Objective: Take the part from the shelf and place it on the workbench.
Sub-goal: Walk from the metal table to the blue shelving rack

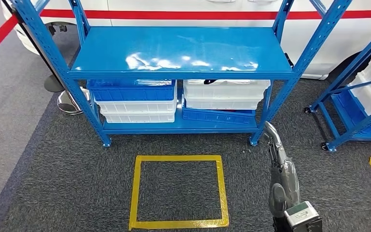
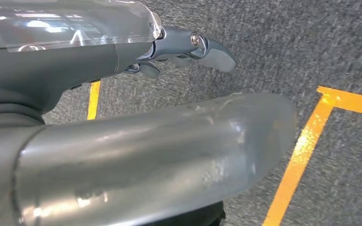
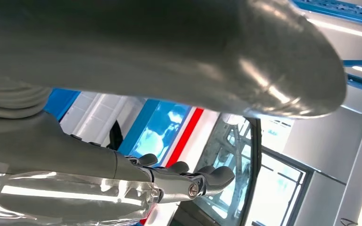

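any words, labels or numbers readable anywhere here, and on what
None can be read.
The blue shelf, the blue and white bins under it and the yellow floor square carry no visible text.
The white vehicle behind shows a red stripe, no lettering.

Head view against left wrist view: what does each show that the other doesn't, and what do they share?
Head view alone: the blue shelf, the white crates and blue crates beneath it, and the right hand reaching toward them. Left wrist view alone: the left hand, fingers extended, holding nothing. Both: grey carpet and yellow floor tape.
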